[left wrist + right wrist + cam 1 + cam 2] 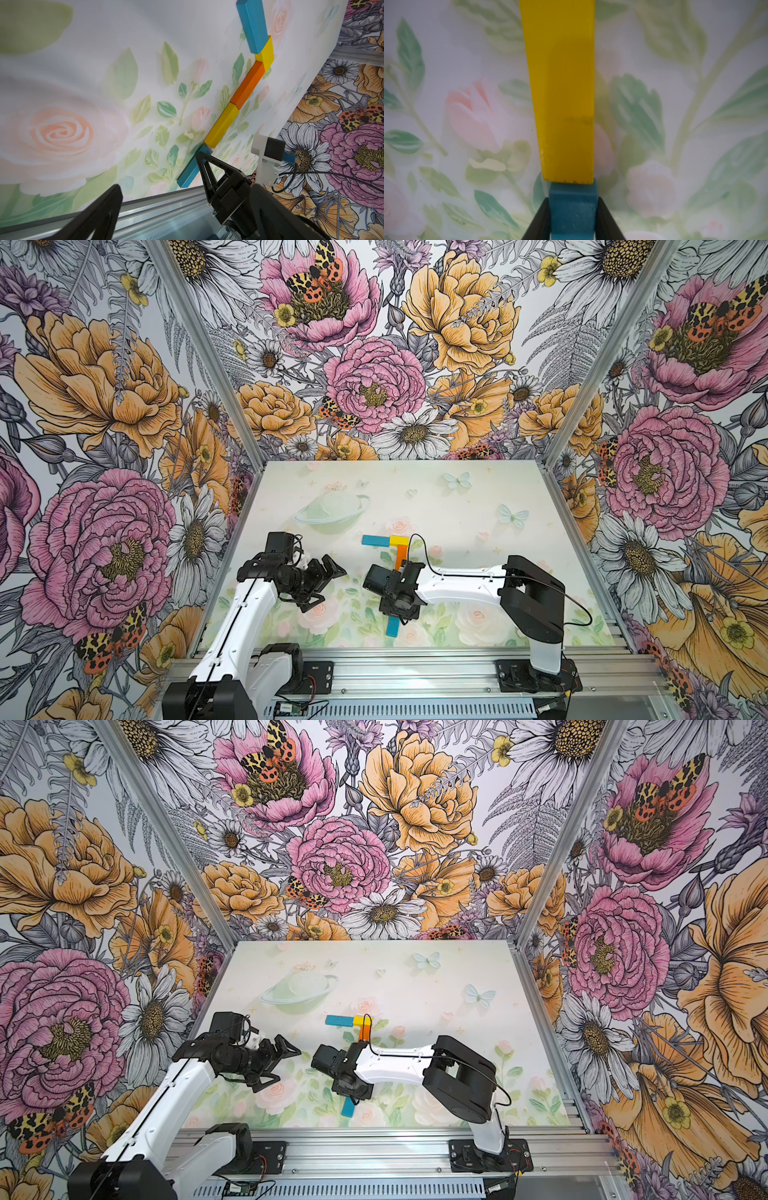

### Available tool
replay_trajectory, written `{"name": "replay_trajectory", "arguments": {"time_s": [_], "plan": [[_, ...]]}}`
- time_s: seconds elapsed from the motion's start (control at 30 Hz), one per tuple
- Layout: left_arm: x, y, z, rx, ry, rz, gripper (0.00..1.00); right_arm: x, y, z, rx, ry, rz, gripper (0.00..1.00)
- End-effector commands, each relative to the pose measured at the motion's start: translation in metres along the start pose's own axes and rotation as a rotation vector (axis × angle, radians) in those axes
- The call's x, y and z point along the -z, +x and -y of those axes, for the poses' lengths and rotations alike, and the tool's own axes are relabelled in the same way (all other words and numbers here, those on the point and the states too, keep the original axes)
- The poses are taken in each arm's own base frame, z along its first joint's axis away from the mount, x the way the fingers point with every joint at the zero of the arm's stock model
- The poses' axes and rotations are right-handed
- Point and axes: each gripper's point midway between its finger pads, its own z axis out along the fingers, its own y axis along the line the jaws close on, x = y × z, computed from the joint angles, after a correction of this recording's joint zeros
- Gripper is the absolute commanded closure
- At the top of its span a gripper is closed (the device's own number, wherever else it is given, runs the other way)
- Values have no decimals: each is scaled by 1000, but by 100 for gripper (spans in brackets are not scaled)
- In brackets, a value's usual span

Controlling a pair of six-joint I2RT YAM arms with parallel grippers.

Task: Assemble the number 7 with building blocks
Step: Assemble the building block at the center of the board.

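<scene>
The right gripper [572,209] has its fingers [539,225] closed narrow on the far end of the lower blue block [392,627], gripping it across its width so that the bar lies flat on the desk [478,497] and its far end can be butted square against the long yellow block [562,93]; in the right wrist view the two ends touch. That hold looks chosen to line the last piece up with the stem rather than to carry it. The left gripper [328,581] hangs off to the left of the figure, its fingers [108,205] spread wide and holding nothing, likely parked clear so the right arm has room. The number 7 [247,87] sits near the middle of the desk: the upper blue block [375,541] and short yellow block [399,541] make the top bar, and the orange block [401,556], long yellow and lower blue run down from the corner toward the robot. Counted: five blocks, two blue, two yellow, one orange; two grippers, one busy. The figure seems all but done, with release the step left
</scene>
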Motion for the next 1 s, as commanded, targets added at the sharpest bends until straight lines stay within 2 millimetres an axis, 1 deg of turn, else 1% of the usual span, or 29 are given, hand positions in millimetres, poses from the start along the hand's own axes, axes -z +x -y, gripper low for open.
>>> {"name": "replay_trajectory", "arguments": {"time_s": [0.0,0.17,0.3,0.5,0.83,0.97], "plan": [[1,-1,3,4,25,3,1,-8,-3,-2,17,17,-5,71],[2,-2,3,2,22,3,1,-10,-4,-7,27,14,-15,71],[1,-2,3,2,19,3,1,-12,-5,-5,30,22,-18,71],[1,-3,2,4,16,1,1,-13,-3,1,34,47,-22,72],[0,-5,2,3,13,0,1,-8,-2,19,27,97,-13,72],[-1,-6,3,3,11,-3,1,-6,-3,18,26,96,-5,72]]}}
